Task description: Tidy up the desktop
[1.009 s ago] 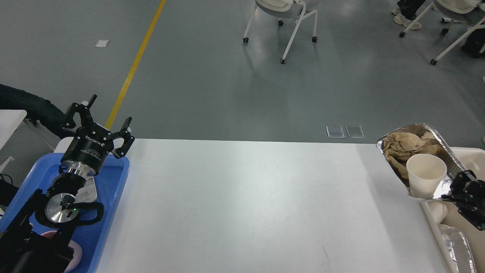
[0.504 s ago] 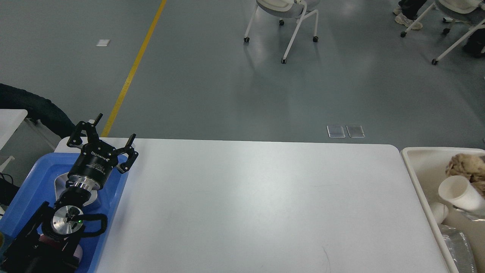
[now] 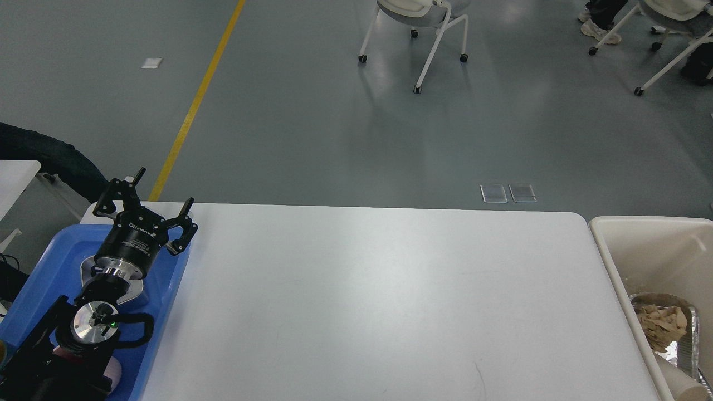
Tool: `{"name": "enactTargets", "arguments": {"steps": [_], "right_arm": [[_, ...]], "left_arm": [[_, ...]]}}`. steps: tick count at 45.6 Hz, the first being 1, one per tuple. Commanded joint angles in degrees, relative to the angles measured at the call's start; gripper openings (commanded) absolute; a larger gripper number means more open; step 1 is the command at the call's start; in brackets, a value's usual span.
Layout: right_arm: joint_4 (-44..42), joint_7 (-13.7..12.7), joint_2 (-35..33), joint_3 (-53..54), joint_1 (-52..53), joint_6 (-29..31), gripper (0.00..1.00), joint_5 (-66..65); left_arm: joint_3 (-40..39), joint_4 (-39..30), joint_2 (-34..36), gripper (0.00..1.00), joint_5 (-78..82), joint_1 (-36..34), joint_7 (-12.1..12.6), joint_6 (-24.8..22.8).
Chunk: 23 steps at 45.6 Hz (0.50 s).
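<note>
Hovering at lower left of frame, the black left end effector (image 3: 146,209) has fingers spread apart, holding nothing, above the blue plastic tray (image 3: 161,312) | large smooth white rectangular tabletop (image 3: 379,301) fills centre and bottom | cream-coloured bin (image 3: 640,245) at lower right holds crumpled foil tray (image 3: 677,328) | right end effector out of view

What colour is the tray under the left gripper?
Blue; the tray shows best in the head view.

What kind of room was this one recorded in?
Probably an open lab or workshop hall: a grey floor with a yellow line, wheeled chairs standing about, and a white table.
</note>
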Motion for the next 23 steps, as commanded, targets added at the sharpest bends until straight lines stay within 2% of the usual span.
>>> {"name": "enactTargets", "arguments": {"steps": [1,3,5,7,11,14,17,23], "right_arm": [[-1.09,9.82,2.72,0.46,-0.38,-0.51,1.0,-7.0],[-2.4,15.54,3.78,0.46,-0.38,-1.91,1.0,-14.37],[-3.2,19.94,5.79,0.55,-0.38,-4.02,1.0,-21.06],[-3.55,21.8,8.86,0.55,0.05,-6.21,1.0,-26.17],[-4.08,21.55,15.46,2.04,0.32,-11.05,1.0,-26.02],[-4.78,20.49,18.45,6.77,0.32,-11.68,1.0,-21.81],[-5.13,19.96,21.0,15.72,-0.2,-10.1,1.0,-14.18],[-5.13,18.74,27.41,31.12,-3.89,-3.07,1.0,6.48]], "left_arm": [[-0.92,0.0,0.66,0.97,0.0,-0.08,0.04,0.85],[-1.54,0.0,0.84,0.97,0.0,-0.08,0.04,0.85],[-1.71,0.0,0.93,0.97,0.0,-0.08,0.04,0.85],[-1.71,0.0,1.02,0.97,0.0,0.01,0.04,0.85],[-1.8,0.0,1.11,0.97,0.0,0.01,0.04,0.85],[-1.8,-0.09,1.46,0.97,0.0,0.09,0.04,0.85],[-1.89,-0.09,1.72,0.97,0.0,0.18,0.04,0.85],[-1.89,0.0,1.72,0.97,0.0,0.36,-0.05,0.85]]}}
